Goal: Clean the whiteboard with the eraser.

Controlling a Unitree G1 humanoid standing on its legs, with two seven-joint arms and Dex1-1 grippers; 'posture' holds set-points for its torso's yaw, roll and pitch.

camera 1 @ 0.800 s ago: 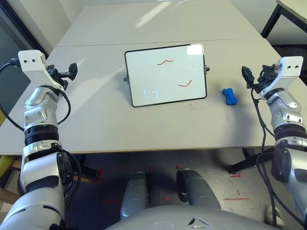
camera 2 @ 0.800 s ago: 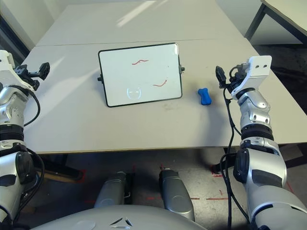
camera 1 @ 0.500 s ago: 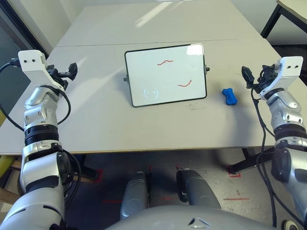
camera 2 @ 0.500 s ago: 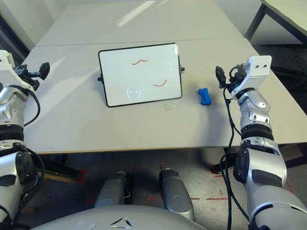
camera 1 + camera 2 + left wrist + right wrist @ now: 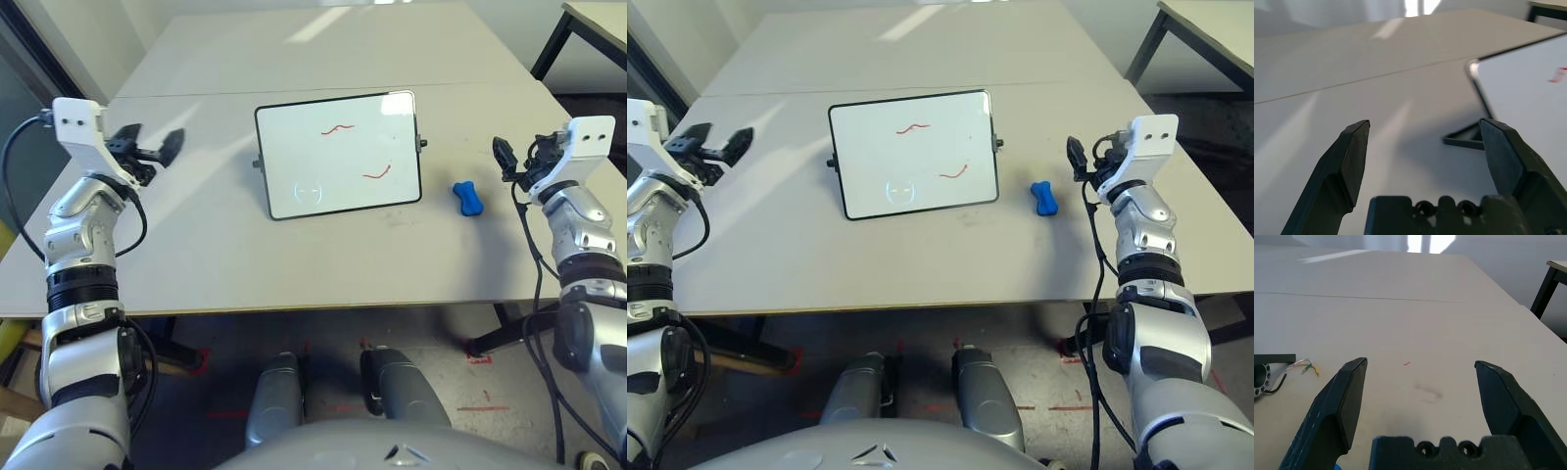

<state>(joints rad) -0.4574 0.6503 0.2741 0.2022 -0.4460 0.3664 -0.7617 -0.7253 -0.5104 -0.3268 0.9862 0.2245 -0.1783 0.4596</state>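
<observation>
Whiteboard [image 5: 338, 166] on worktop [image 5: 235, 259], bearing two red squiggles [image 5: 338, 128]. Blue eraser [image 5: 468, 199] between whiteboard and right claw [image 5: 1421, 362], touching neither. Right claw wide, empty; left claw [image 5: 1426, 121] also wide, empty, left of whiteboard.

The bench [image 5: 343, 264] is broad and pale, with a thin dark seam running across it from side to side and a bare wooden edge along the side nearest the robot. Patches of sunlight streak its top, one near the far end and fainter ones over on the robot's left. The whiteboard [image 5: 340, 155] sits on it around the middle, turned a little askew, with two red squiggles on its face. The eraser [image 5: 468, 199] lies on the bench near the whiteboard, to its right, the two apart. Faint smudges mark the surface between them.
</observation>
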